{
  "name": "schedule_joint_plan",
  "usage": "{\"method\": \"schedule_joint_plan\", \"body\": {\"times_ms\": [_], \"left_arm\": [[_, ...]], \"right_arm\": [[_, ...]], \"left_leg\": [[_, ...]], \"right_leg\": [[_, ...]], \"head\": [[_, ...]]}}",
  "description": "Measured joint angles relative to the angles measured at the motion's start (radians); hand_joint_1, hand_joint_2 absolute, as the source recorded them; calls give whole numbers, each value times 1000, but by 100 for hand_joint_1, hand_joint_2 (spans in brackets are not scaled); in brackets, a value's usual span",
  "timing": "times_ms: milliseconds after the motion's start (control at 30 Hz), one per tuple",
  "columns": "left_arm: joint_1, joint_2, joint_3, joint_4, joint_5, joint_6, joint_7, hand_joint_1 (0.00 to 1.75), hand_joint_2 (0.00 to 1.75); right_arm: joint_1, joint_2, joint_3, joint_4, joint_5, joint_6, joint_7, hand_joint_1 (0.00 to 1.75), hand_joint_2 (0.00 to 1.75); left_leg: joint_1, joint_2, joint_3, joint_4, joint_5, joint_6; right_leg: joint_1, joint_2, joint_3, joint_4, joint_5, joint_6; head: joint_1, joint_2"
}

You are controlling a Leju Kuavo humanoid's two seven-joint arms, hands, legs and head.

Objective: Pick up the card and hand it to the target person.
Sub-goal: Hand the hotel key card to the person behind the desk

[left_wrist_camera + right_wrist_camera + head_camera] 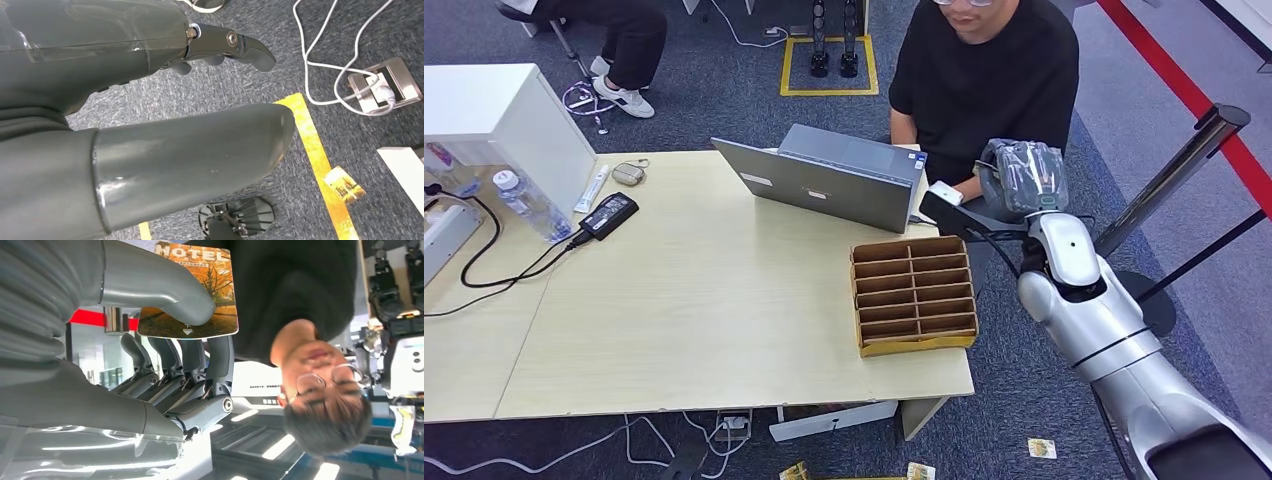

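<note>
The robot's right hand (1022,176) is pinching the card (192,290) between thumb and fingers (220,360), reaching out past the far right corner of the bench (704,330) toward the seated person in black (989,80). The card's free end is pointing at that person, whose hand (946,192) is lying just beside the robot's. The left hand (150,125) is hanging over grey carpet, holding nothing, its fingers loosely apart. A laptop (834,180) and a divided cardboard tray (914,295) are resting on the pale wooden bench.

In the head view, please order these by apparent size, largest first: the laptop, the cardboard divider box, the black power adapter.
1. laptop
2. cardboard divider box, close to the laptop in apparent size, so this ranking is unsure
3. black power adapter, clearly smallest
</note>
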Motion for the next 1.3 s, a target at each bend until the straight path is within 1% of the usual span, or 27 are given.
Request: {"method": "schedule_joint_plan", "body": {"times_ms": [267,500,767,1133,1167,1200,1267,1300], "left_arm": [[-7,-5,-1,0,-6,-8,1,0,0],[-8,-5,-2,0,-13,-9,7,0,0],[-11,-5,-11,0,-15,-9,10,0,0],[-12,-5,-17,0,-16,-9,10,0,0],[-12,-5,-17,0,-16,-9,10,0,0],[-12,-5,-17,0,-16,-9,10,0,0],[-12,-5,-17,0,-16,-9,10,0,0],[-12,-5,-17,0,-16,-9,10,0,0]], "right_arm": [[-18,19,20,155,-13,-33,-18,137,175],[-18,32,34,239,-27,-51,-27,139,175],[-18,40,40,284,-32,-55,-29,140,175],[-18,43,41,313,-36,-55,-30,136,175],[-18,43,41,315,-36,-55,-30,127,175],[-18,44,41,317,-36,-55,-30,101,175],[-18,45,41,322,-36,-55,-30,34,175],[-18,46,41,324,-36,-54,-30,9,175]], "left_leg": [[0,0,0,0,0,0],[0,0,0,0,0,0],[0,0,0,0,0,0],[0,0,0,0,0,0],[0,0,0,0,0,0],[0,0,0,0,0,0],[0,0,0,0,0,0],[0,0,0,0,0,0]], "right_leg": [[0,0,0,0,0,0],[0,0,0,0,0,0],[0,0,0,0,0,0],[0,0,0,0,0,0],[0,0,0,0,0,0],[0,0,0,0,0,0],[0,0,0,0,0,0],[0,0,0,0,0,0]], "head": [[0,0],[0,0],[0,0],[0,0],[0,0],[0,0],[0,0],[0,0]]}}
